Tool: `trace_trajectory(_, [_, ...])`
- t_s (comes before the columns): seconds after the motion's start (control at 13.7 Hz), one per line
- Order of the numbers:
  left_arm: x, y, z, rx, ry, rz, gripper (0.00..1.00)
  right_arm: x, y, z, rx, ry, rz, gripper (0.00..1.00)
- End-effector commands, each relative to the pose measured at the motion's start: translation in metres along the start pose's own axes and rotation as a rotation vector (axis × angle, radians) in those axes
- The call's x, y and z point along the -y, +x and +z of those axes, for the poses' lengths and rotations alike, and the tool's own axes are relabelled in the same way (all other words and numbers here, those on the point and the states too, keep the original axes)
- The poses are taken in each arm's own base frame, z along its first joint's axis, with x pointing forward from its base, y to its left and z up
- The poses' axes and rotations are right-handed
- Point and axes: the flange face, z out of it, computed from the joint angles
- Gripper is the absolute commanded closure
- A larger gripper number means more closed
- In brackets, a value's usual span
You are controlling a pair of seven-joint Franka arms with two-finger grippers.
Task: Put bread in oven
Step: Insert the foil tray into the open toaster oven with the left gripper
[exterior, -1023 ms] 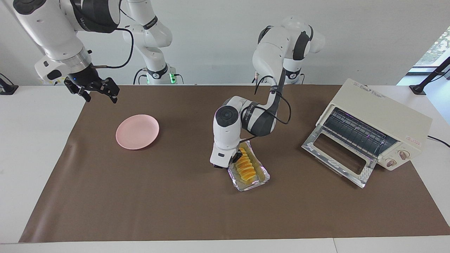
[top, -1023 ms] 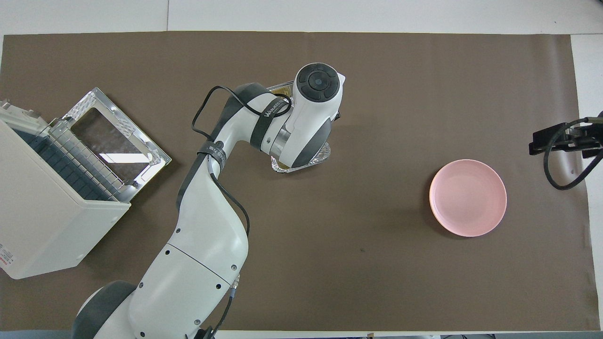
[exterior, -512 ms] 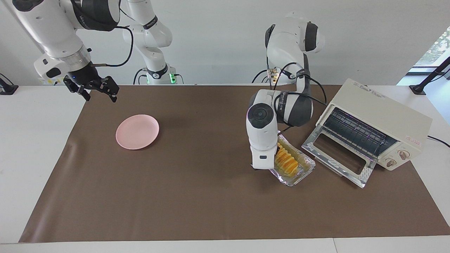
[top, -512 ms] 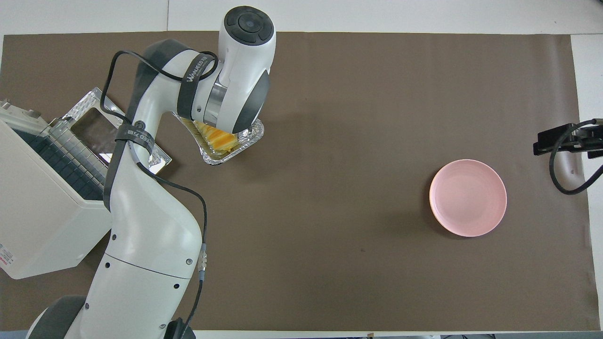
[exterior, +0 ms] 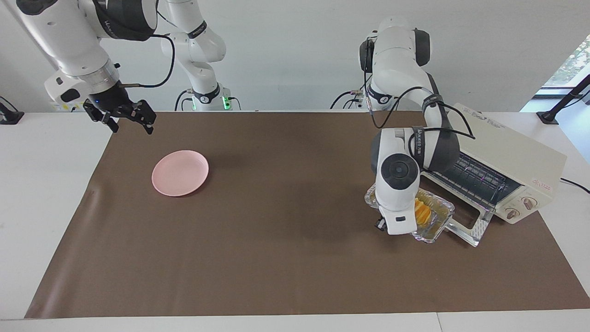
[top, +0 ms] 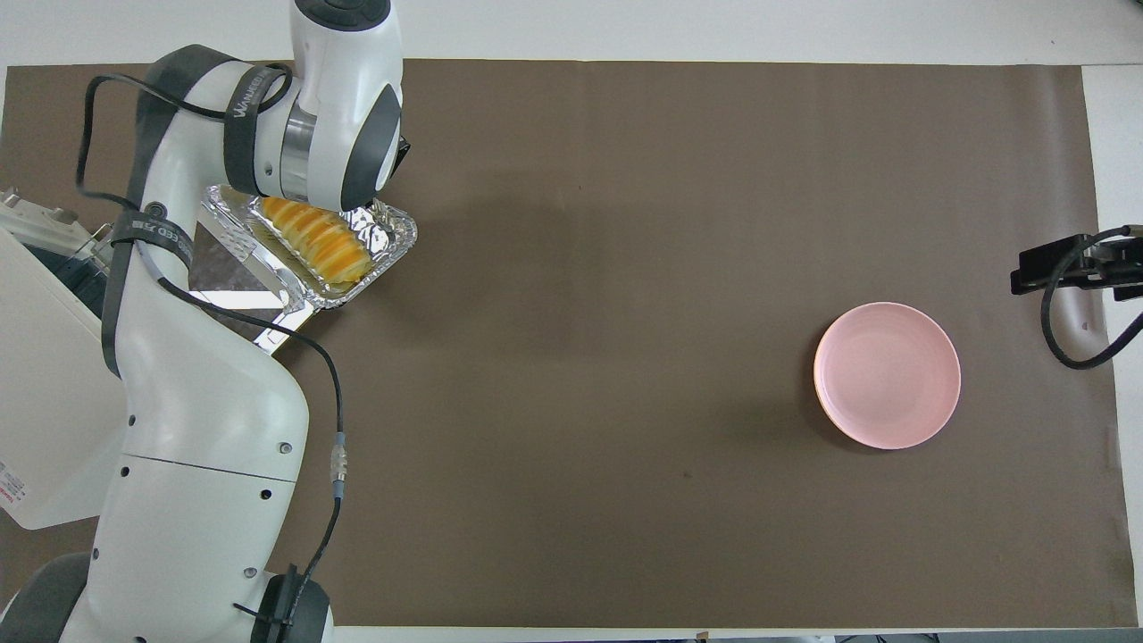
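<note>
the small golden-yellow ridged loaf of bread (top: 314,241) sits in a crinkled silver foil tray (top: 393,234), and i see that tray up in the air over the lowered glass door of the cream-white boxy toaster oven (exterior: 507,152), at the left arm's end of the surface. my left claw (exterior: 385,224) is mostly hidden under its own white wrist; it is pressed together, pinching the tray's rim on the side away from the oven. the oven's metal-framed door (exterior: 465,221) lies open with the wire rack showing inside, and two round knobs face the camera. toward the right arm's end a round pink plate (exterior: 180,172) rests on the brown mat (exterior: 258,258) covering the surface, well apart from the tray. my right claw (exterior: 131,121) hangs spread and holding nothing over the mat's corner near the plate, waiting.
</note>
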Motion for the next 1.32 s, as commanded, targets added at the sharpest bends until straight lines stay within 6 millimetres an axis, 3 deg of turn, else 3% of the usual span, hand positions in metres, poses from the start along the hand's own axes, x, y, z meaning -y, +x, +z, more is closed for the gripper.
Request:
trace_trajectory(0.0, [0.028, 0.018, 0.01, 0.068, 0.027, 0.082, 1.0, 0.001, -0.007, 0.0, 0.007, 0.006, 0.014, 0.0])
trace_trajectory(0.15, [0.047, 0.044, 0.021, 0.097, 0.027, 0.063, 1.0, 0.0, -0.007, 0.0, 0.007, 0.004, 0.013, 0.0])
trace_trajectory(0.37, [0.064, 0.067, 0.027, 0.11, 0.028, 0.045, 1.0, 0.0, -0.007, 0.0, 0.007, 0.004, 0.013, 0.0])
trace_trajectory(0.51, [0.075, 0.073, 0.02, 0.117, 0.022, 0.035, 1.0, 0.0, -0.007, 0.0, 0.007, 0.004, 0.013, 0.0])
trace_trajectory(0.66, [0.106, 0.092, 0.015, 0.137, 0.006, -0.004, 1.0, 0.001, -0.007, 0.0, 0.007, 0.006, 0.014, 0.0])
trace_trajectory(0.95, [0.149, 0.101, 0.014, 0.16, -0.044, -0.005, 1.0, 0.0, -0.007, 0.0, 0.007, 0.004, 0.013, 0.0])
trace_trajectory(1.24, [0.161, 0.097, 0.028, 0.168, -0.046, -0.011, 1.0, 0.001, -0.007, 0.0, 0.007, 0.006, 0.014, 0.0])
